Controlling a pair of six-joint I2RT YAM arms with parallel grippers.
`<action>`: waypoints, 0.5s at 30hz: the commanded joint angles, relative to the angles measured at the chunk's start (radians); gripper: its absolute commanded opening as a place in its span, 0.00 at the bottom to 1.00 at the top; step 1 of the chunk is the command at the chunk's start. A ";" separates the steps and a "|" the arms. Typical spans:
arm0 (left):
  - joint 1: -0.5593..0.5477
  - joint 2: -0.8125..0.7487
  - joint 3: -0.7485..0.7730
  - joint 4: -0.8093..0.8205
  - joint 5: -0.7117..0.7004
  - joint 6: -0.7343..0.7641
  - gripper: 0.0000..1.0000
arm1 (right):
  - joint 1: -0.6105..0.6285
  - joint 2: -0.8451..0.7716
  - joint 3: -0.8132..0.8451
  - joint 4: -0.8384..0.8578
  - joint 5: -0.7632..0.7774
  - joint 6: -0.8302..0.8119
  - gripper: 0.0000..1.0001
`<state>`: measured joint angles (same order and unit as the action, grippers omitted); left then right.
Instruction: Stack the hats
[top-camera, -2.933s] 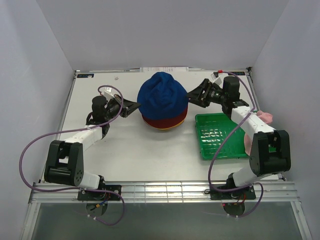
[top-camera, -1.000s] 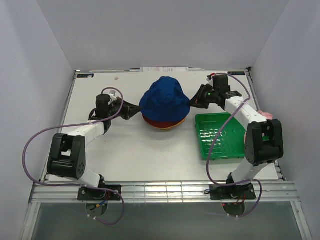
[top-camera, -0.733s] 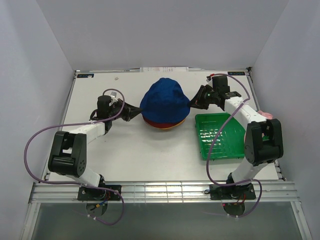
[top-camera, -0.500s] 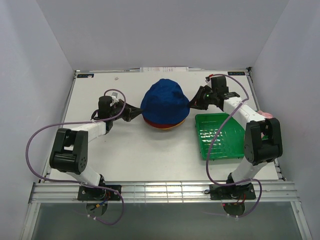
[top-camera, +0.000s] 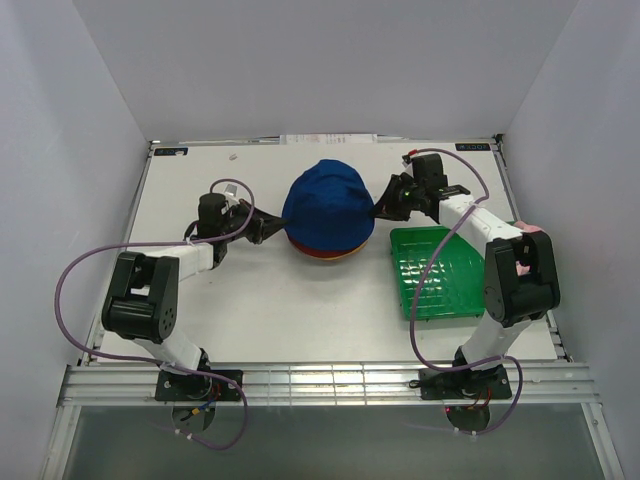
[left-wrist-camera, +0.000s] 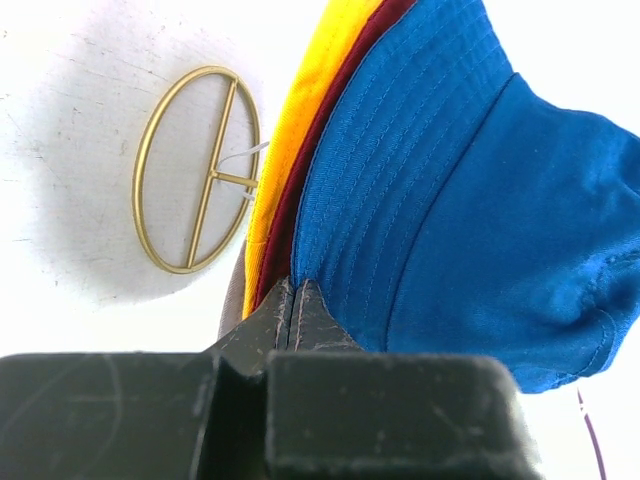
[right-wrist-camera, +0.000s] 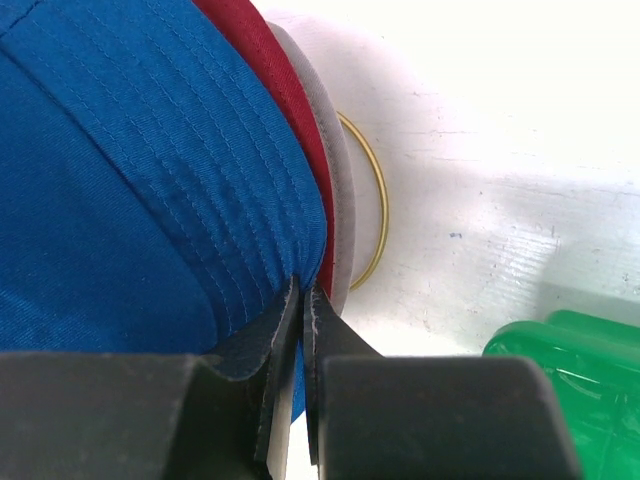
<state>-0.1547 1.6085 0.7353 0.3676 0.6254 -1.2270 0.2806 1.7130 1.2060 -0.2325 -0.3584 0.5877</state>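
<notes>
The blue hat (top-camera: 328, 200) sits on top of a pile of hats in the middle of the table. A dark red hat (top-camera: 318, 246) and a yellow hat (top-camera: 338, 255) show as bands under it. My left gripper (top-camera: 272, 224) is shut on the left edge of the blue hat's brim (left-wrist-camera: 470, 200), its tips (left-wrist-camera: 296, 284) next to the dark red (left-wrist-camera: 275, 255) and yellow (left-wrist-camera: 300, 110) brims. My right gripper (top-camera: 377, 209) is shut on the brim's right edge (right-wrist-camera: 130, 180), and blue cloth shows between its fingers (right-wrist-camera: 305, 285). A grey hat's brim (right-wrist-camera: 340, 190) lies lowest.
The gold wire stand's ring base (left-wrist-camera: 195, 170) rests on the table under the pile, also seen as the stand (right-wrist-camera: 378, 210) on the right side. A green tray (top-camera: 436, 272) lies just right of the pile, close under my right arm. Something pink (top-camera: 530, 230) peeks out at the table's right edge.
Both grippers have come down toward the pile, and the right one has shut on the brim. The blue hat has gone from stretched and high to sitting lower and rounder over the hats below.
</notes>
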 joint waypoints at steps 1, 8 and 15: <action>0.018 0.054 -0.053 -0.127 -0.087 0.078 0.00 | -0.003 0.066 -0.039 -0.145 0.168 -0.089 0.08; 0.021 0.082 -0.057 -0.133 -0.101 0.106 0.00 | -0.001 0.068 -0.049 -0.142 0.171 -0.094 0.08; 0.024 0.085 -0.014 -0.223 -0.163 0.173 0.00 | -0.001 0.071 -0.057 -0.139 0.174 -0.101 0.08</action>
<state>-0.1547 1.6459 0.7452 0.3813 0.6334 -1.1702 0.2901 1.7176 1.2060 -0.2188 -0.3424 0.5652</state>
